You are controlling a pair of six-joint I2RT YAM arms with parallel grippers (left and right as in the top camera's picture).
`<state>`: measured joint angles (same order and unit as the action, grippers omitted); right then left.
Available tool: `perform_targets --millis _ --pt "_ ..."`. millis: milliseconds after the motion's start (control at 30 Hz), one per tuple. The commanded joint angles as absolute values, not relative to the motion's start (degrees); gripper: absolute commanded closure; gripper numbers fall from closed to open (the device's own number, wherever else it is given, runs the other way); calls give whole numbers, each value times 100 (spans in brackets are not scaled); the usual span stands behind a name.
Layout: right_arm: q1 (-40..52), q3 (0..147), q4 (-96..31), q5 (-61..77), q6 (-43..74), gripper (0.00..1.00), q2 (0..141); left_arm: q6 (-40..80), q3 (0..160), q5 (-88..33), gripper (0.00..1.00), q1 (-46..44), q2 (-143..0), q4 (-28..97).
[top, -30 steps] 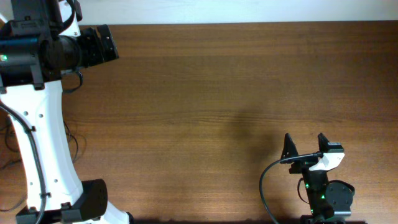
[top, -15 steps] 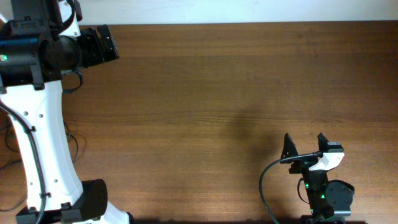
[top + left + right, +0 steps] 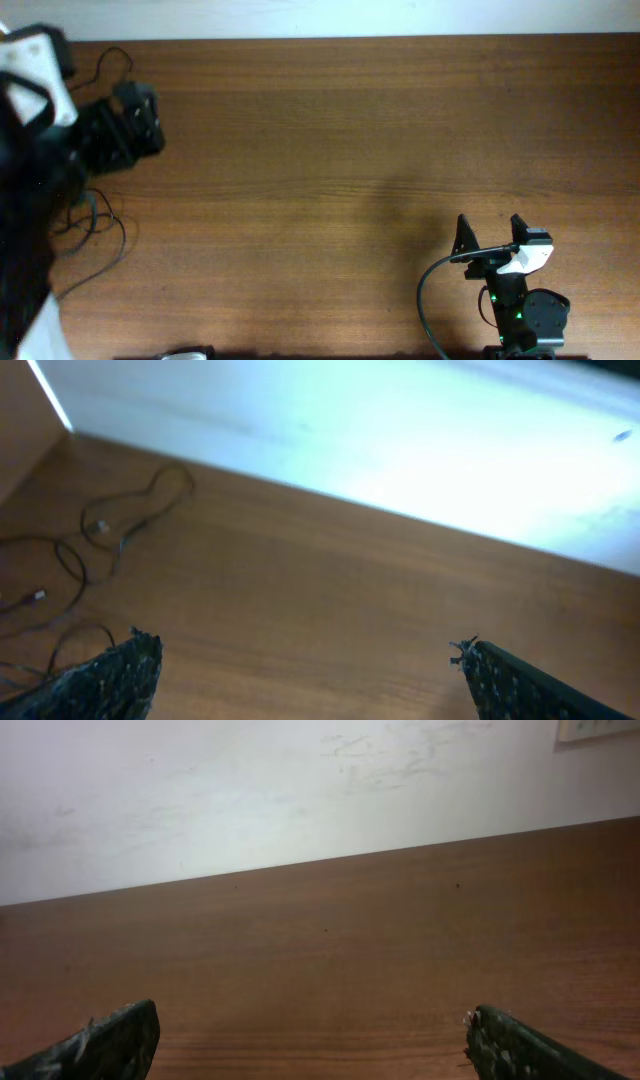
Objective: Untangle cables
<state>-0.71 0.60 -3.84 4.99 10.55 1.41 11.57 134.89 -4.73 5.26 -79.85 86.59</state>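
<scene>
Left gripper (image 3: 305, 645): the jaws stand wide apart. In the left wrist view its two dark fingers (image 3: 112, 678) sit in the bottom corners, with only bare wood between them.
Left gripper's hold: nothing, and the fingers touch neither cord nor plug.
Left arm from above: a blurred dark-and-white shape over the table's left edge, its gripper end near the far left corner. The blur hides finer detail there.
Cables (image 3: 98, 527): thin black cords lying loose on the table (image 3: 330, 140) at its far left, in slack open loops. One loop reaches up toward the far edge by the wall; others trail along the left side and toward the near edge (image 3: 122, 237).
Cables against the left gripper: off to the left of the left finger — far below it, on the table. One curl only appears beside that finger, low in the left wrist view.
Plugs: two small pale connector ends show on the cords in the left wrist view. Their type is too small to tell.
Right gripper (image 3: 310, 1013): jaws also spread wide, clasping nothing. Only empty tabletop and the pale wall lie ahead of it.
Right gripper's place: near the front right of the table (image 3: 490, 235), pointing away from its base — well apart from the cords.
</scene>
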Motion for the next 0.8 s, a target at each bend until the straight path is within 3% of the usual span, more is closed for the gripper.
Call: perform_targets --millis 0,67,133,233,400,600,767 --pt "-80 32 -408 552 1096 1 139 1066 13161 -515 1 526 -7207 8656" --pt "-80 32 -408 552 1096 1 139 1066 11710 279 1 530 -6123 8305" --pt "-80 32 -408 552 1096 1 139 1063 9762 792 1 530 -5006 7076" --pt "-80 32 -408 552 1096 1 139 1066 7196 709 1 530 -3605 5048" --pt "-80 32 -408 552 1094 1 139 1063 4254 733 1 530 -2069 2773" --pt "-80 32 -408 552 1094 1 139 910 1118 403 1 530 -390 130" --pt "-80 32 -408 552 1096 1 139 285 51 364 1 523 -30 -489"
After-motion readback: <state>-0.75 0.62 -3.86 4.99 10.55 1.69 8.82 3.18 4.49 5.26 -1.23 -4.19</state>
